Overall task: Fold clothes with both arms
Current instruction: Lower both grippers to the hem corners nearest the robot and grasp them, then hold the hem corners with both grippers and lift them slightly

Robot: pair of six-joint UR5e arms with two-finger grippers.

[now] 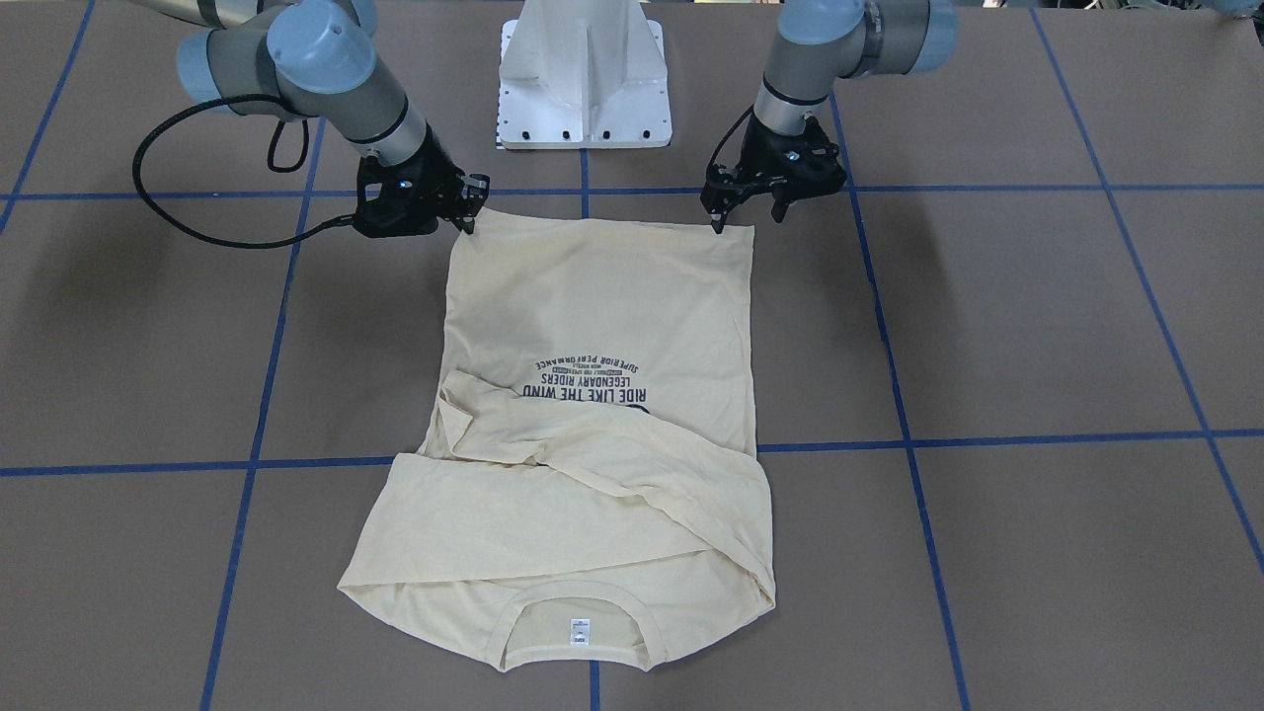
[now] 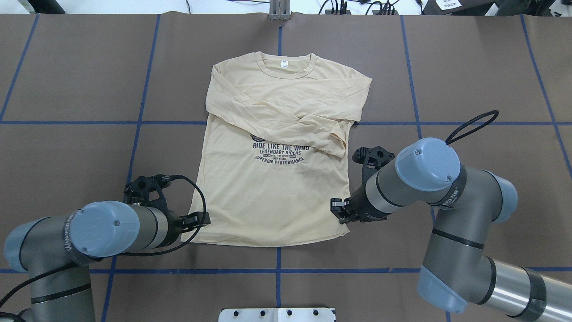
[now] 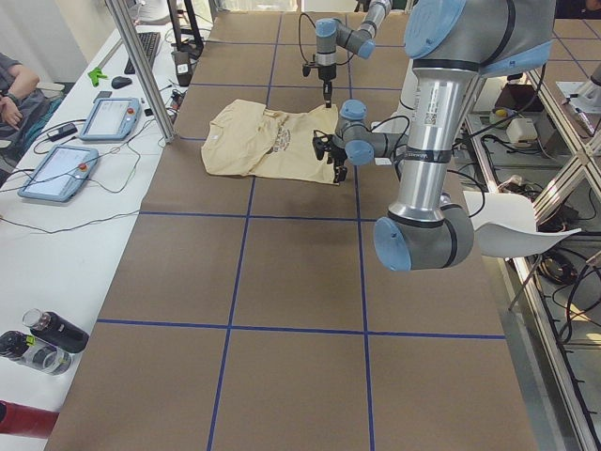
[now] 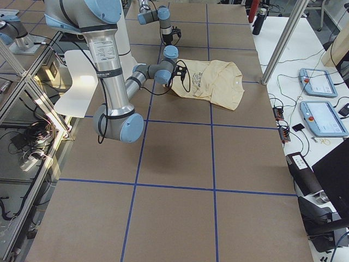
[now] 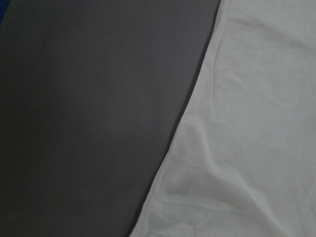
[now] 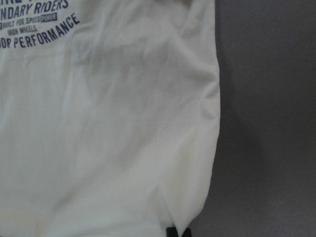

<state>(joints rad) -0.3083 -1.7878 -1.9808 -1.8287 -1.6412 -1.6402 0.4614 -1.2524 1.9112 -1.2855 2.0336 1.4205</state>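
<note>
Watching the hem end: you are looking at the shirt (image 2: 268,192) lying flat on the table (image 2: 469,67), print up, sleeves crossing the chest; the left gripper (image 1: 748,215) is standing spread wide at one hem corner, holding nothing; the right gripper (image 1: 472,219) is shut, pinching the other corner; likely risks: pinching one layer only, uneven lifting skewing the fold, sleeves sliding; bare table is lying open sideways and beyond the collar; the white base (image 1: 585,89) is crowding the near side.
</note>
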